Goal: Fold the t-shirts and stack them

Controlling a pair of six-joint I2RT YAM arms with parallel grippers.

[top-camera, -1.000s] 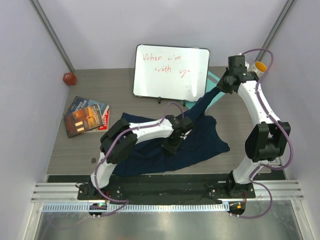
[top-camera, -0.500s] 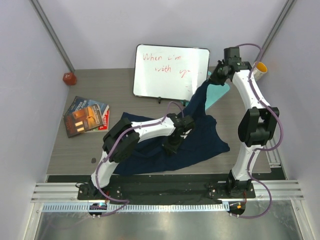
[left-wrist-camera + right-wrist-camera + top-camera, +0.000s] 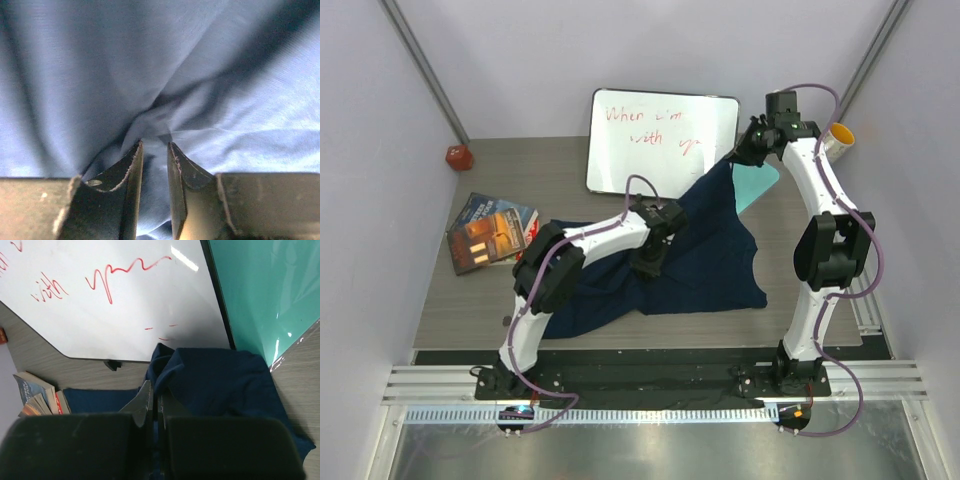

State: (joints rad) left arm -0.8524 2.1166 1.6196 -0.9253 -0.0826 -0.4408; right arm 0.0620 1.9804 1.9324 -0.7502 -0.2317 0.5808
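One dark navy t-shirt (image 3: 710, 270) lies spread across the middle of the table, and one corner is pulled up toward the back right. My right gripper (image 3: 738, 156) holds that corner in the air by the whiteboard. In the right wrist view the right gripper (image 3: 159, 390) is shut, with a fold of the t-shirt (image 3: 225, 385) pinched between its jaws. My left gripper (image 3: 648, 262) rests low on the middle of the shirt. Seen from the left wrist, the left gripper (image 3: 155, 145) has its jaws slightly apart over puckered t-shirt (image 3: 100, 60) fabric, gripping nothing.
A whiteboard (image 3: 663, 145) with red writing stands at the back centre. A teal board (image 3: 757, 185) lies behind the shirt to its right. Books (image 3: 490, 232) lie at the left, a red object (image 3: 458, 157) sits at the back left, and a yellow roll (image 3: 840, 133) at the back right.
The right gripper has swung left and drawn the shirt corner taut, spreading the cloth wider. The left gripper has shifted back and left, and its jaws have parted and let go of the fabric.
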